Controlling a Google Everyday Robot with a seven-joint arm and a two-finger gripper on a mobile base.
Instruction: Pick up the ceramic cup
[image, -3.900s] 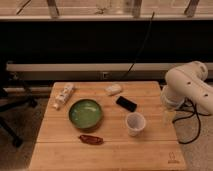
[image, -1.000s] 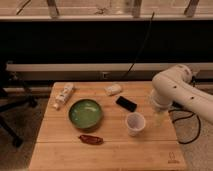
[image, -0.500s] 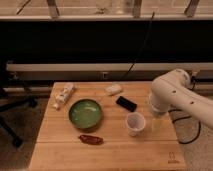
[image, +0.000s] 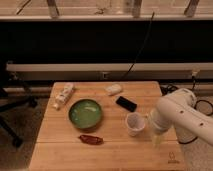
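The ceramic cup is small, white and glossy, and stands upright on the wooden table, right of the middle. The white arm reaches in from the right. My gripper hangs down from it just right of the cup and slightly nearer the front edge, close to the cup's side. Nothing shows in the gripper.
A wide green bowl sits left of the cup. A red-brown packet lies in front of the bowl. A black phone lies just behind the cup, a white object farther back, and a pale tube at the left. Cables hang at the right rear.
The arm has moved left and lower across the table's right side, bringing the gripper from well right of the cup to just beside it. The cup has not moved.
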